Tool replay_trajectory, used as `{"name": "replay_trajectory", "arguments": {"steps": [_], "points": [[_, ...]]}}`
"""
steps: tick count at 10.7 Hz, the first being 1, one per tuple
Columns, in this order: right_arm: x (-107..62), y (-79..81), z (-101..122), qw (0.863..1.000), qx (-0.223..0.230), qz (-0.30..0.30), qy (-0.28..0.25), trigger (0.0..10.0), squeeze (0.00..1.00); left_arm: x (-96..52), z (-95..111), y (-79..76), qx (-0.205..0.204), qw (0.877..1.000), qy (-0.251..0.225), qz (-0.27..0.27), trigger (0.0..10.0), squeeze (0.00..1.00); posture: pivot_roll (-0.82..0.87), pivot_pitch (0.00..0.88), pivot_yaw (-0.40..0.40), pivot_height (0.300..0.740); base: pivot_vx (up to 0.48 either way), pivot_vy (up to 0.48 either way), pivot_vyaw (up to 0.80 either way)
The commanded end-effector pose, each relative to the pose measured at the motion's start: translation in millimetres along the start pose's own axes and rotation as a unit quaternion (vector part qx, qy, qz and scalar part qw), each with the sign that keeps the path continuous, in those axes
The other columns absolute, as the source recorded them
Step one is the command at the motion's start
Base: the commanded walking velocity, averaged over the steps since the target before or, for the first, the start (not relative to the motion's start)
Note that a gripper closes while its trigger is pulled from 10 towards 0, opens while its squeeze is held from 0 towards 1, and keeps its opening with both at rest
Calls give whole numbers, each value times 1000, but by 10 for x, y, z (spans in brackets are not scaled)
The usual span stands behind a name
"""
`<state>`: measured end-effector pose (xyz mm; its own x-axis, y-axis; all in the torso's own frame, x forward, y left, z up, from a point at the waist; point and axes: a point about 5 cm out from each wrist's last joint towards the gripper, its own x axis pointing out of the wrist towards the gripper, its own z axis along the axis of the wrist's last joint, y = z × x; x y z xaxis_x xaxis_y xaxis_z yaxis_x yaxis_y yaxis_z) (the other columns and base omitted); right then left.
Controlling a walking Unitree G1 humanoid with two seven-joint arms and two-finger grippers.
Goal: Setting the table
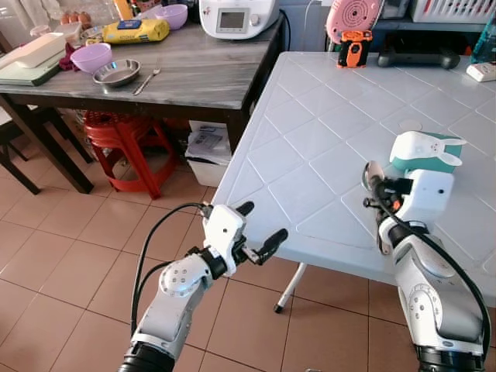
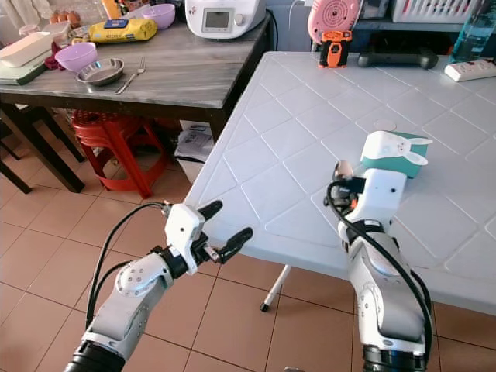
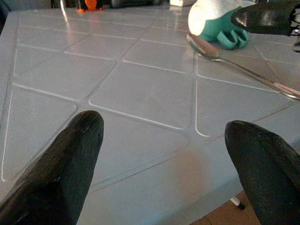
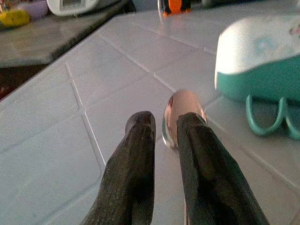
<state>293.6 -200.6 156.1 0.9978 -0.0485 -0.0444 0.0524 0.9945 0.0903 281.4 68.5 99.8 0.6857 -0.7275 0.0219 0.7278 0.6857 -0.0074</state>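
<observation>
A white plastic counter [image 1: 325, 155] with a raised diamond grid stands on a terracotta tiled floor [image 1: 70, 256]. The right gripper [image 4: 164, 136] rests low over the counter near its front edge, its two black fingers narrowed with a metal spoon [image 4: 182, 115] beneath them; the spoon's bowl pokes out past the fingertips and its handle runs back under the gripper. From the left wrist view the spoon lies flat on the counter surface. The fingers do not pinch the spoon. Just beyond the spoon's bowl sits a teal and white rabbit-shaped holder [image 1: 422, 151], long ears pointing to the robot's right.

The left gripper [image 1: 260, 229] hovers at the counter's near corner, fingers spread wide and holding nothing.

At the far edge of the counter stand a pink round fan [image 1: 353, 17] with an orange and black object [image 1: 353, 50] in front of it, and a white power strip [image 1: 482, 71].

To the robot's left is a grey wood-grain counter [image 1: 201, 70] carrying a purple bowl [image 1: 91, 56], a steel dish [image 1: 117, 73], a fork [image 1: 147, 79], a yellow packet [image 1: 136, 31] with a blue label too small to read, and a white kitchen appliance [image 1: 232, 17] with a screen. A red stool [image 1: 124, 139] sits beneath it
</observation>
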Motion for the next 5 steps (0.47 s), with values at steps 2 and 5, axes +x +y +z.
{"name": "replay_trajectory", "arguments": {"steps": [2, 5], "points": [[42, 11, 71, 1000, -6, 8, 20, 10000, 1000, -29, 107, 13, 1, 1000, -12, -25, 10000, 0, -175, 90, 102, 740, 0, 0, 0], [71, -45, 24, 997, -9, -1, 73, 10000, 1000, -36, 176, 77, 21, 999, -11, -40, 10000, 0, -175, 101, 106, 740, 0, 0, 0]]}}
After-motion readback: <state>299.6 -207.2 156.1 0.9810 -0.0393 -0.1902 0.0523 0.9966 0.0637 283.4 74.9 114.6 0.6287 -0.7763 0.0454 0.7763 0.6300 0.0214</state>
